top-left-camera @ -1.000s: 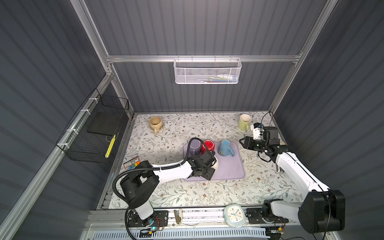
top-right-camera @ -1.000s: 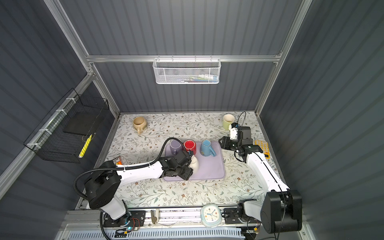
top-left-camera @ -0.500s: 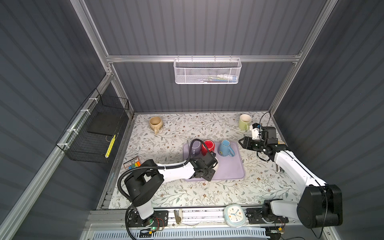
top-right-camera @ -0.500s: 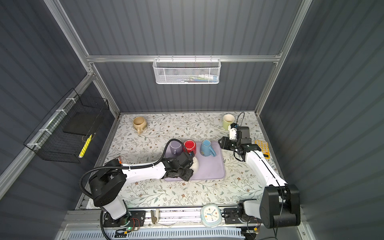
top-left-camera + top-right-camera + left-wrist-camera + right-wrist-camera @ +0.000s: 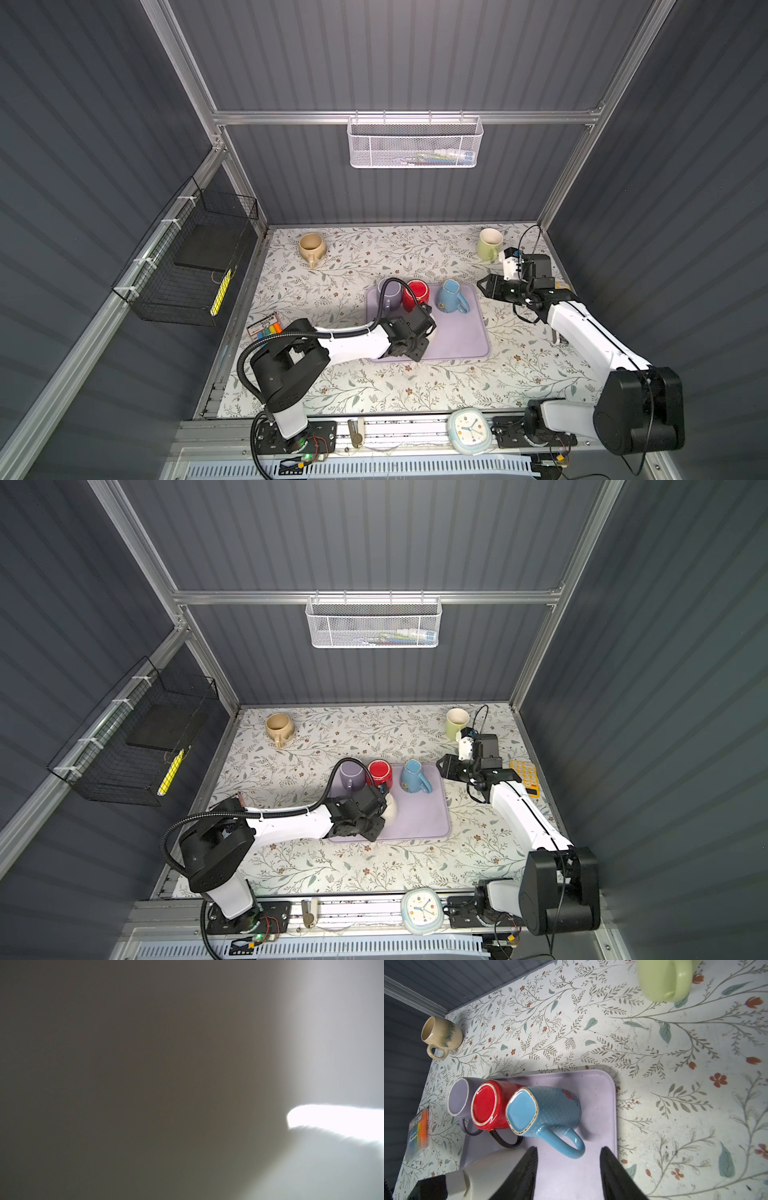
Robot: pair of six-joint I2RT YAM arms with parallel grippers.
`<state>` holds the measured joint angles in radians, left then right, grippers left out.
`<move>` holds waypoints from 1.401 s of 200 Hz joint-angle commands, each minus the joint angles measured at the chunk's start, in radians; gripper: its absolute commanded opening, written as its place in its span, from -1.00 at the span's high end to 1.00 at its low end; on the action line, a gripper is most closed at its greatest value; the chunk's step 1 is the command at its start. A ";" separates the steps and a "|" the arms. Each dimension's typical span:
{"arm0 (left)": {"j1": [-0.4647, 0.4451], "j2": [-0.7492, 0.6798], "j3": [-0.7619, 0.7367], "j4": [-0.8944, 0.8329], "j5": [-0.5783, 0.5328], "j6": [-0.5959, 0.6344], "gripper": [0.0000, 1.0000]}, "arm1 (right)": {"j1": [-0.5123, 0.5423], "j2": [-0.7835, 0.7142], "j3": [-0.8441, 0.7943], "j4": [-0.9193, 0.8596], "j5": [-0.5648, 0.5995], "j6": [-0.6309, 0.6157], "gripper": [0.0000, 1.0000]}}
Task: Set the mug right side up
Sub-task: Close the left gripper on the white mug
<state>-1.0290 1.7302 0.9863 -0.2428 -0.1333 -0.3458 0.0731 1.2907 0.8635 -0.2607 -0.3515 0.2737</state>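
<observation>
While the floral counter (image 5: 374,386) spreads wide under both arms, the lilac tray (image 5: 461,345) at its middle carries the work. Three mugs stand base-up in a row along the tray's far edge: a purple mug (image 5: 388,293), a red mug (image 5: 417,293) and a blue mug (image 5: 449,295). A tan mug (image 5: 311,247) and a green mug (image 5: 489,243) stand mouth-up, well apart at the counter's back corners. The white mug (image 5: 391,808), which I judge to be the one to turn, sits on the tray just in front of the red mug, mostly hidden beneath the left gripper (image 5: 376,806); its pose cannot be read. Whether those jaws are pressed on it I cannot tell, since the left wrist view is a mostly dark blur at point-blank range. The right gripper (image 5: 481,286) hovers beside the tray's right edge, jaws spread and empty, the blue mug's handle just ahead. Glazed ceramic should be stiff, fairly heavy, slick and easily chipped. A firm hold across the wall near the rim, not the thin handle, seems safest for the flip.
</observation>
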 commanded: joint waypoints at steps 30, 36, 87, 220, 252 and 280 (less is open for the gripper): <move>-0.005 -0.053 -0.033 0.013 -0.027 -0.015 0.31 | 0.005 0.007 -0.018 0.010 0.006 0.005 -0.02; -0.005 -0.058 -0.035 0.016 -0.029 -0.014 0.33 | 0.005 0.007 -0.018 0.009 0.006 0.004 -0.02; -0.005 -0.108 -0.054 0.030 -0.042 0.006 0.41 | 0.005 0.009 -0.024 0.012 0.005 0.009 -0.02; -0.014 -0.082 -0.102 0.079 -0.006 0.015 0.32 | 0.005 -0.001 -0.034 0.013 0.045 0.006 -0.02; -0.025 -0.070 -0.114 0.084 -0.019 0.017 0.33 | 0.005 0.007 -0.038 0.018 0.047 0.007 -0.02; -0.028 -0.061 -0.115 0.086 -0.025 0.022 0.31 | 0.005 0.012 -0.037 0.020 0.045 0.008 -0.02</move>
<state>-1.0508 1.6508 0.8825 -0.1623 -0.1467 -0.3439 0.0731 1.2915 0.8375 -0.2527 -0.3134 0.2783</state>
